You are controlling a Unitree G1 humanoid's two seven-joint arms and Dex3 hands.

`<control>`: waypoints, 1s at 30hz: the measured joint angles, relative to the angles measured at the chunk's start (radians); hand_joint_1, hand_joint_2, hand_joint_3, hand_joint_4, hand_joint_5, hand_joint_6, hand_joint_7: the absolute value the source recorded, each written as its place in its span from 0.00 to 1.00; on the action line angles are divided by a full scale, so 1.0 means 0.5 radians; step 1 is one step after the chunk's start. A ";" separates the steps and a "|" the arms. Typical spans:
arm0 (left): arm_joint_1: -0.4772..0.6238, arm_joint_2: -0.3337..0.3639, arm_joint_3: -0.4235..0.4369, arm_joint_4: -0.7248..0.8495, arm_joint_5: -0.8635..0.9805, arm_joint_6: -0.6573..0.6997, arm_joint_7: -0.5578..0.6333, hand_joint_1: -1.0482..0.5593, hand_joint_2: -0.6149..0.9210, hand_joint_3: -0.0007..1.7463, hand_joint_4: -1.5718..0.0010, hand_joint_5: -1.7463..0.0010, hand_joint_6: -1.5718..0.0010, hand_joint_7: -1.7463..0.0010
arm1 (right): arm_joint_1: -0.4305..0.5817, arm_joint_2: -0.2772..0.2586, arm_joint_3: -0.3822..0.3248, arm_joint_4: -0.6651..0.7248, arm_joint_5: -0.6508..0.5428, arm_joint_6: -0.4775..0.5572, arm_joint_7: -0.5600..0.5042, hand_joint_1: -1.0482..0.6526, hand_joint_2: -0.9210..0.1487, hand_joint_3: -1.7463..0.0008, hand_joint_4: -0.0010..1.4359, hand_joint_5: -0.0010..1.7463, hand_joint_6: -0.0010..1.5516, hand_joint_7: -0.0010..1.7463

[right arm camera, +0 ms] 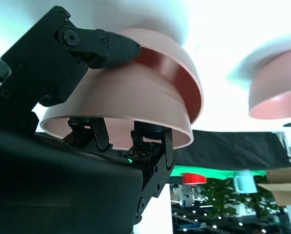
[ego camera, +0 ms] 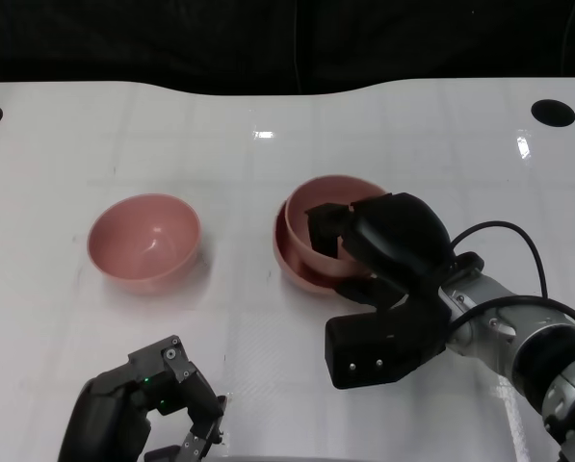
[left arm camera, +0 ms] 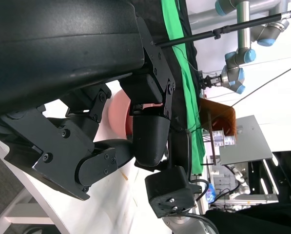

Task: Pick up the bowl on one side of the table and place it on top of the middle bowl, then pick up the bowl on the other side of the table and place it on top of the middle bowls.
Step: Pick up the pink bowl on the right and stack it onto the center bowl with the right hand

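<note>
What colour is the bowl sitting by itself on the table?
Pink. The lone bowl shows best in the head view.

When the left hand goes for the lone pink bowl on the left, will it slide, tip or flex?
The lone bowl looks rigid, a moulded shell holding its round shape, so flex is unlikely. Its glossy inside and the shiny white table suggest it may skid if pushed. It narrows toward the base, so a push on the rim could rock it. It probably is light.
</note>
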 measured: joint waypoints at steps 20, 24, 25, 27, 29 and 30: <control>-0.010 -0.038 -0.023 0.001 0.032 -0.005 0.001 0.54 0.73 0.60 0.49 0.08 0.48 0.22 | -0.112 0.138 0.023 0.094 0.007 0.143 0.185 0.47 0.13 0.77 0.48 0.66 0.56 0.22; -0.008 -0.049 -0.032 0.001 0.034 -0.007 0.001 0.54 0.72 0.61 0.49 0.07 0.47 0.23 | -0.176 0.159 0.016 0.110 0.024 0.243 0.390 0.39 0.01 0.89 0.35 0.15 0.39 0.01; -0.007 -0.051 -0.034 0.001 0.034 -0.007 0.002 0.54 0.72 0.61 0.49 0.07 0.47 0.23 | -0.182 0.159 0.021 0.112 0.022 0.266 0.422 0.34 0.00 0.87 0.30 0.11 0.34 0.01; -0.004 -0.052 -0.035 0.001 0.034 -0.007 0.002 0.54 0.71 0.62 0.49 0.07 0.47 0.23 | -0.185 0.160 0.048 0.113 0.009 0.304 0.458 0.26 0.00 0.85 0.24 0.06 0.28 0.00; -0.004 -0.052 -0.035 0.001 0.034 -0.008 0.002 0.53 0.71 0.62 0.49 0.07 0.47 0.23 | -0.185 0.160 0.067 0.113 0.006 0.319 0.472 0.22 0.00 0.83 0.21 0.04 0.24 0.00; -0.004 -0.052 -0.036 0.001 0.034 -0.008 0.002 0.53 0.71 0.62 0.49 0.07 0.47 0.23 | -0.185 0.160 0.072 0.113 0.005 0.321 0.475 0.21 0.00 0.82 0.20 0.04 0.23 0.00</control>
